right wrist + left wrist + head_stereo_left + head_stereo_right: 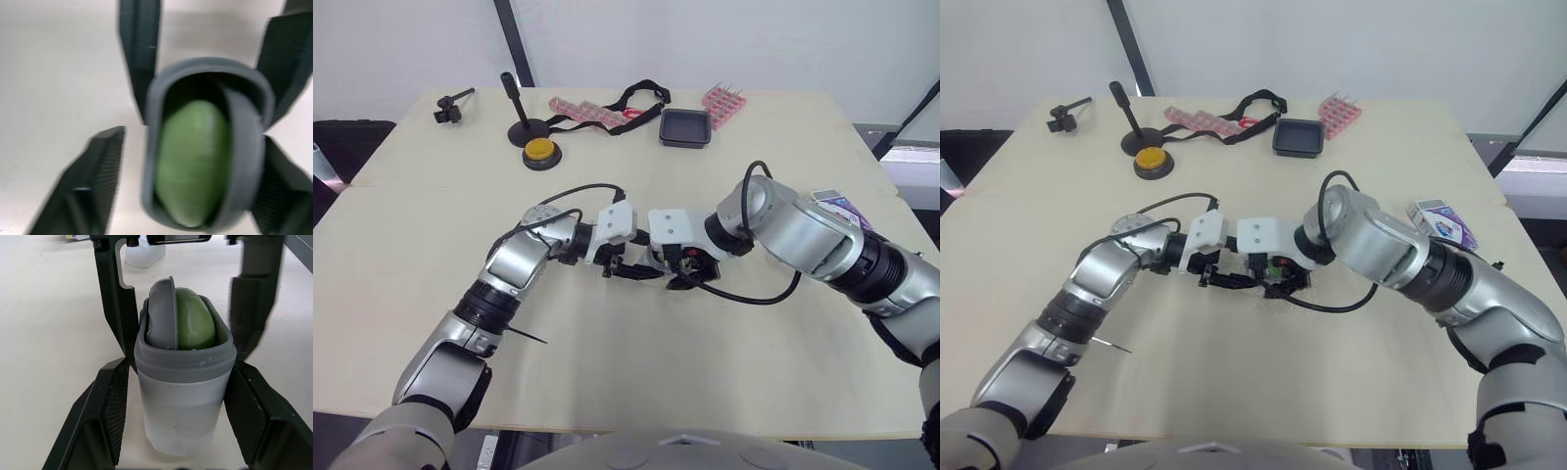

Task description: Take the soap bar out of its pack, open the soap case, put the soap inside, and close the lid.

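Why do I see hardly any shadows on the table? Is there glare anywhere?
Left eye view: the light looks soft and overhead, so the black tray and yellow button throw only faint, tight shadows on the table. Left wrist view: the soap shows a dull sheen, no harsh glare, inside the soap case, whose frosted wall lets light through.

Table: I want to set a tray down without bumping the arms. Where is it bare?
Bare: the near strip of table between the arms; from the yellow button to the left gripper; from the black tray to the soap pack. Crowded: the centre, where the right gripper meets it at the soap case; the far edge.
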